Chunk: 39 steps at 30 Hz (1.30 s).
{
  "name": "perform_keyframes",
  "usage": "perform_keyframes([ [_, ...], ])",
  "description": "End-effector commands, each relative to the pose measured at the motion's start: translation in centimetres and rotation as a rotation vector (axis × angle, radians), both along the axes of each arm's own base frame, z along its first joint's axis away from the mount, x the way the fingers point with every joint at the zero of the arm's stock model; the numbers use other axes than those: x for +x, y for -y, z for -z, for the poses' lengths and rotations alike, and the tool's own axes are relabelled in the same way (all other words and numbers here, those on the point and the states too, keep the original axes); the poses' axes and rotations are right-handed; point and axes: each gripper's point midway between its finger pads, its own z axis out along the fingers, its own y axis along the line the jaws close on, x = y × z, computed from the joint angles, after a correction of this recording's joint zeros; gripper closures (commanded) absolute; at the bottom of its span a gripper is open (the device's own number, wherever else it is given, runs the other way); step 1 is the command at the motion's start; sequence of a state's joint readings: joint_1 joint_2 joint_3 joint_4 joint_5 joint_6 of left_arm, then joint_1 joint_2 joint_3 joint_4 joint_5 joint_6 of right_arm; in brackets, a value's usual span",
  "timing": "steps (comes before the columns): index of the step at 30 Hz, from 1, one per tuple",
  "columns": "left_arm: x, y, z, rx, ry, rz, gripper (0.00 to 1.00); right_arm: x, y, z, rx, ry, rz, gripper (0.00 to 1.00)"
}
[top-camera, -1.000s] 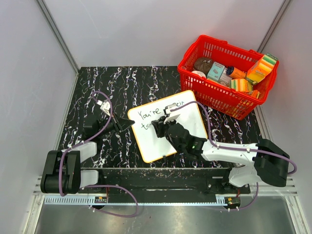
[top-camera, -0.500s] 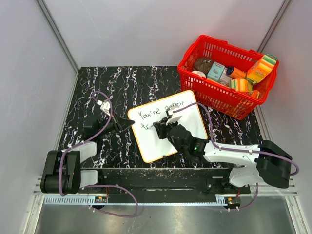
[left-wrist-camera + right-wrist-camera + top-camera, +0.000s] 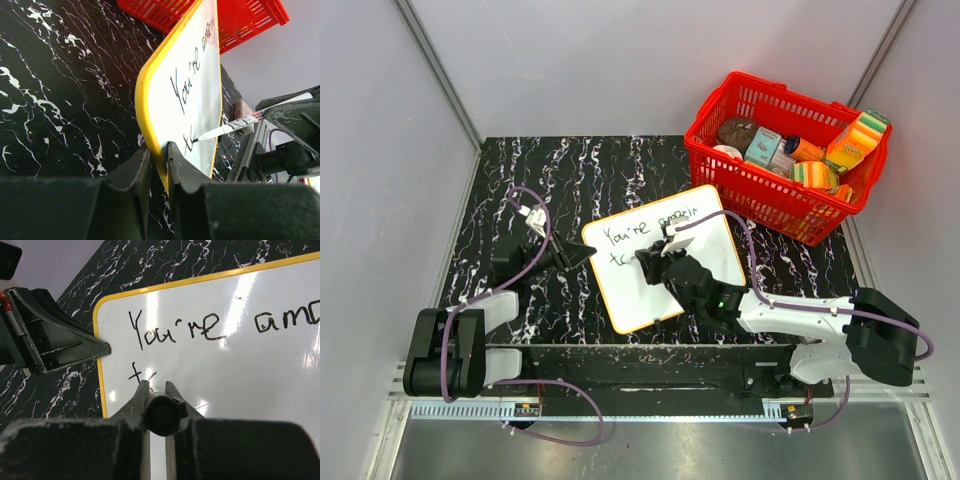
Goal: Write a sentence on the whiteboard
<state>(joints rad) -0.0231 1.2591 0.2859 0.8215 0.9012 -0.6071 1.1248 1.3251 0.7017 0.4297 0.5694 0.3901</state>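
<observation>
Between the two pincers, on the black, white-veined stone-look tabletop (image 3: 570, 170), the flat white rectangular whiteboard with a thin orange-yellow rim (image 3: 625, 295) sits askew to the table edge. We judge it light, stiff and slick-faced, likely to slide or pivot under pen pressure, so the rim is the place to take it, not the glossy face. The left pincer (image 3: 159, 155) has it there, jaws narrow and clamped on the rim at the board's left corner. Beyond the right pincer (image 3: 157, 387) stands the red plastic lattice basket (image 3: 775, 215), packed with boxes and sponges. It sits close by the board's far corner, though we cannot tell whether they touch. We judge it could crowd the arm as a line runs that way. The right pincer is closed on the slim white marker with a black tip (image 3: 230, 128), which touches the board under "You're". The right arm hangs over the board's lower half and could smear wet ink.
</observation>
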Motion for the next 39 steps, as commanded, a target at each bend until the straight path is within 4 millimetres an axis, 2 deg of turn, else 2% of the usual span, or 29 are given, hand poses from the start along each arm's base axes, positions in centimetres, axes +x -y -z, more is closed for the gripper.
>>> perform_keyframes([
  [1,0.5,-0.1,0.3,0.047,0.064,0.0,1.0,1.4,1.5,-0.2,-0.042,0.015,0.095,1.0],
  [15,0.5,-0.1,0.2,0.047,0.064,-0.001,1.0,2.5,0.4,-2.0,-0.013,0.04,0.103,1.0],
  [23,0.5,-0.2,0.2,0.047,0.065,-0.001,1.0,2.4,-0.1,-2.1,-0.008,0.034,0.076,1.0],
  [31,0.5,-0.1,0.2,0.047,0.065,0.0,1.0,1.6,1.7,-4.2,0.072,0.073,0.082,1.0],
  [39,0.5,-0.1,0.2,0.047,0.064,-0.001,1.0,1.8,2.2,-3.5,0.044,0.068,0.101,1.0],
])
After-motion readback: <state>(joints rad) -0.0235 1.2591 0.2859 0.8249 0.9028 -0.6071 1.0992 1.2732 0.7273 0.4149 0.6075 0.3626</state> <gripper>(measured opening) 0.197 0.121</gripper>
